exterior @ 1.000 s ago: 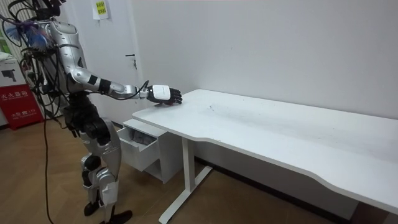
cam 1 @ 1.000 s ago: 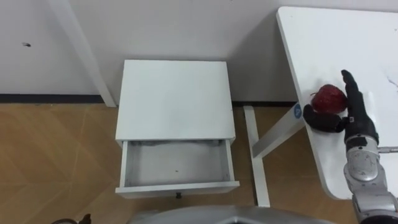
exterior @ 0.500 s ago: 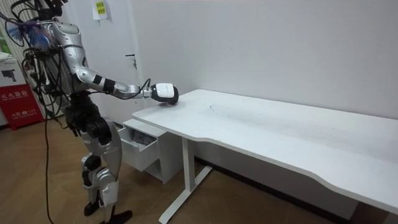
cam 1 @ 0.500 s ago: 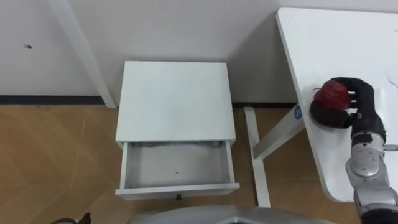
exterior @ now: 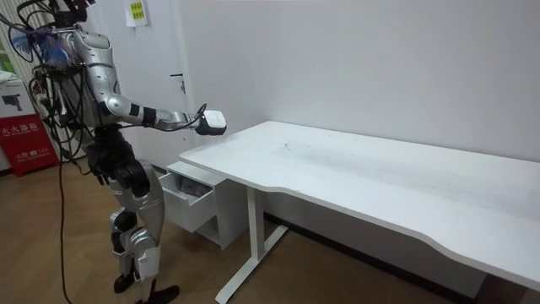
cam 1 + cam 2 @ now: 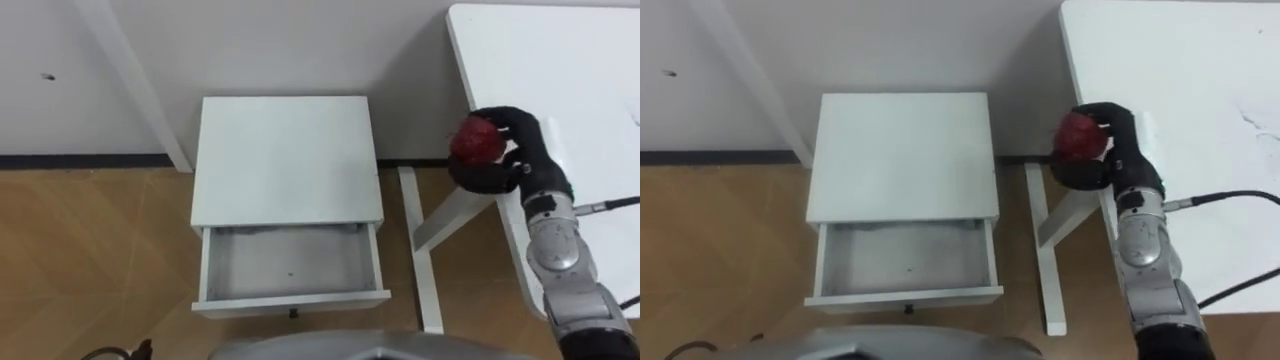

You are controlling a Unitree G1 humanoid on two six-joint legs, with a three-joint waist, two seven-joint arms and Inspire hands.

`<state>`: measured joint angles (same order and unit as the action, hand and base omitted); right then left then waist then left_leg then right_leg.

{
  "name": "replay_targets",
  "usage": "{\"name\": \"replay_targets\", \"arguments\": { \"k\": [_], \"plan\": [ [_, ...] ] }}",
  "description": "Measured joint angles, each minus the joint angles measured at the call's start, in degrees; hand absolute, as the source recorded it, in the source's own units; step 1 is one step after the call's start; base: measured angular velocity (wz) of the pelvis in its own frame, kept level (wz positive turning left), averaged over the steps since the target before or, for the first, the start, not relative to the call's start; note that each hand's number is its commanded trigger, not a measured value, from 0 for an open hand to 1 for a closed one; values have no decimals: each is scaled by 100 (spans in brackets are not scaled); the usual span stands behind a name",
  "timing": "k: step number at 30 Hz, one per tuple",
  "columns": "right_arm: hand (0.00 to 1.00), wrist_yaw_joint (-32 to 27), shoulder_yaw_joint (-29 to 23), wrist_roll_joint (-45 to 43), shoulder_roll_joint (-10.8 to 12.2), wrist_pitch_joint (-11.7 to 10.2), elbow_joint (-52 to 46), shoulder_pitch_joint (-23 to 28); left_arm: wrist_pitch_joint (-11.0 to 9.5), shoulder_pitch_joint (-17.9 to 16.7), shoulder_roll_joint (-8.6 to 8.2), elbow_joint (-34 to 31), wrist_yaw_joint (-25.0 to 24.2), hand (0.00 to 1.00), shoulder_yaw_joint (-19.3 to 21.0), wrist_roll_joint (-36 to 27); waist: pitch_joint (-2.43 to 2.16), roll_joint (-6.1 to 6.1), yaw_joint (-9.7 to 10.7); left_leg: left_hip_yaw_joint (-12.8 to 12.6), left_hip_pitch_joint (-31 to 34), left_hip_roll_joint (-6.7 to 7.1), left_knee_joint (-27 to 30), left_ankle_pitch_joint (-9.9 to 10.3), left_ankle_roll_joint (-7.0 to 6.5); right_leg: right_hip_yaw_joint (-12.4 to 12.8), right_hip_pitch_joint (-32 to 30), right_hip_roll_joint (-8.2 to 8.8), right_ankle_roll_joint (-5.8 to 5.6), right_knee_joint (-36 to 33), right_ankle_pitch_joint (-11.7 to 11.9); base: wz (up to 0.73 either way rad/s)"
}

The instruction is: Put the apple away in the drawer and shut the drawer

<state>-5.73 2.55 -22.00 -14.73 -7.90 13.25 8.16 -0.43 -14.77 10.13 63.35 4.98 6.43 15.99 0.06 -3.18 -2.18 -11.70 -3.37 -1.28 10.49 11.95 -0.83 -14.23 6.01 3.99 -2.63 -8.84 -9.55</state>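
- One white table [image 6: 570,70] is the largest thing here; it spreads to the right of the right hand [image 6: 512,165] and beyond it; the hand hangs at the table's left edge, and in the room view it sits above the table's corner and just off it.
- One white cabinet [image 6: 288,158] stands well to the hand's left and lower down; a slanting table leg [image 6: 440,215] shows between them.
- One drawer [image 6: 295,300] is pulled open at the cabinet's near side, bare inside; it lies left of the hand, below it and nearer the robot; the coming move turns on this, I judge: left, down and a little back toward the body; the drawer's long axis runs left to right, so the sideways aim is forgiving.
- The right hand's dark fingers are curled round the apple, with the palm turned left toward the cabinet.
- The apple [image 6: 474,141], red, sits in that grasp on the hand's left side, clear of the tabletop; it is near round, with no long axis to speak of; I cannot tell which way its stem points.
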Motion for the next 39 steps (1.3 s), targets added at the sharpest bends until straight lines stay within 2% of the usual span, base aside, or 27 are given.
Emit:
{"name": "replay_targets", "arguments": {
  "k": [5,8,13,18,26,30,35,36,37,39],
  "plan": [
    [100,440,586,-100,-3,7,-354,-12,7,31,-2,61,-65,0,-175,0,3,2,-175,73,19,12,2,0,0,-21,-1,4,0,10,0,7],
    [100,623,743,-100,-4,54,-355,-16,18,73,-11,61,-68,0,-236,1,1,-11,-289,121,62,23,22,-2,-3,-23,-13,15,0,18,0,11],
    [100,858,1047,-70,-5,58,-437,-39,56,138,-3,84,-63,0,-306,0,20,8,-392,151,77,22,21,-2,-3,-79,-19,15,-1,21,0,2],
    [100,1250,1341,-84,-5,113,-438,-55,54,287,-4,84,-97,0,-478,-1,38,-33,-466,168,111,24,22,-3,-2,-118,-10,18,-1,21,0,1],
    [100,1728,1421,-85,-9,183,-441,-92,58,322,2,150,-192,0,-473,-1,50,-99,-474,164,172,23,30,-3,-3,-114,-75,16,-1,21,0,0],
    [100,1949,1595,-87,-26,387,-435,-91,102,326,5,128,-221,0,-494,-6,39,-115,-479,184,174,24,44,-3,-3,-121,-97,16,-1,22,0,0],
    [100,2240,1656,-161,-33,509,-423,-25,176,332,7,70,-322,0,-549,-4,49,-106,-483,195,186,21,47,-3,-3,-152,-100,17,-1,22,0,0],
    [53,2300,1655,-197,-36,564,-423,-24,178,333,7,68,-337,0,-551,-4,51,-103,-482,195,190,19,50,-3,-2,-153,-101,16,-1,22,0,0],
    [0,2334,1655,-216,-37,588,-423,-24,179,334,8,67,-340,0,-551,-4,50,-103,-482,195,192,19,53,-3,-3,-154,-102,16,-1,22,0,0],
    [0,2425,1654,-314,-37,656,-423,-24,183,349,8,67,-344,0,-553,-4,50,-104,-482,203,219,18,79,-2,-2,-160,-109,15,-1,21,0,0]
  ]
}}
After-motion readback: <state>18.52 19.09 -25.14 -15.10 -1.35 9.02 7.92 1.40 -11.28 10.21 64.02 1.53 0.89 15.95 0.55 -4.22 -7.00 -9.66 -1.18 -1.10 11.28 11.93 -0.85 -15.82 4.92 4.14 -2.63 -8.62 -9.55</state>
